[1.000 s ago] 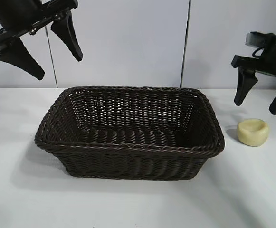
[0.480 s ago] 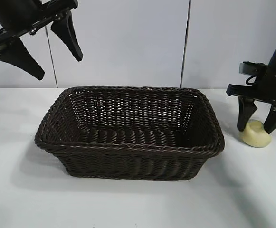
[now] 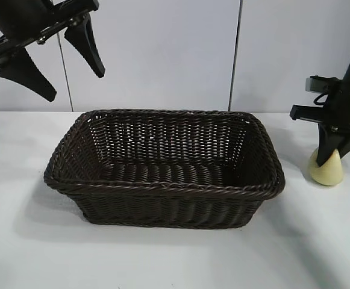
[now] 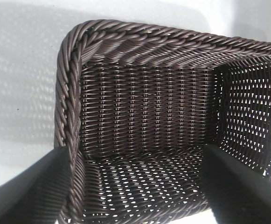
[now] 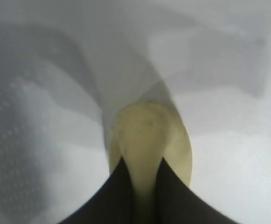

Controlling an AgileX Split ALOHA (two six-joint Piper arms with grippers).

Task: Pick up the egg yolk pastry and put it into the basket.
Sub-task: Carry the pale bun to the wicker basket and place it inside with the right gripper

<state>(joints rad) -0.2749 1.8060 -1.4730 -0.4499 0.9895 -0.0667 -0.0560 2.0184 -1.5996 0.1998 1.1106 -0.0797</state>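
Observation:
The pale yellow egg yolk pastry (image 3: 327, 171) sits on the white table, right of the dark brown wicker basket (image 3: 162, 186). My right gripper (image 3: 331, 158) has come down on it from above and is shut on it, squeezing it narrow between the black fingers. In the right wrist view the pastry (image 5: 149, 135) bulges out past the two fingertips, with the right gripper (image 5: 142, 163) pinching its middle. My left gripper (image 3: 54, 69) hangs open high above the basket's left end. In the left wrist view the basket's braided rim (image 4: 70, 79) and woven floor lie below that open gripper (image 4: 135, 186).
A white tabletop (image 3: 175, 259) runs under everything, with a pale panelled wall (image 3: 162, 54) behind. The basket fills the middle of the table. Bare table lies in front of it and at the far right around the pastry.
My right gripper dropped from above the table onto the pastry and shut on it, pinching it from a round lump into a narrow shape. The left arm stayed still.

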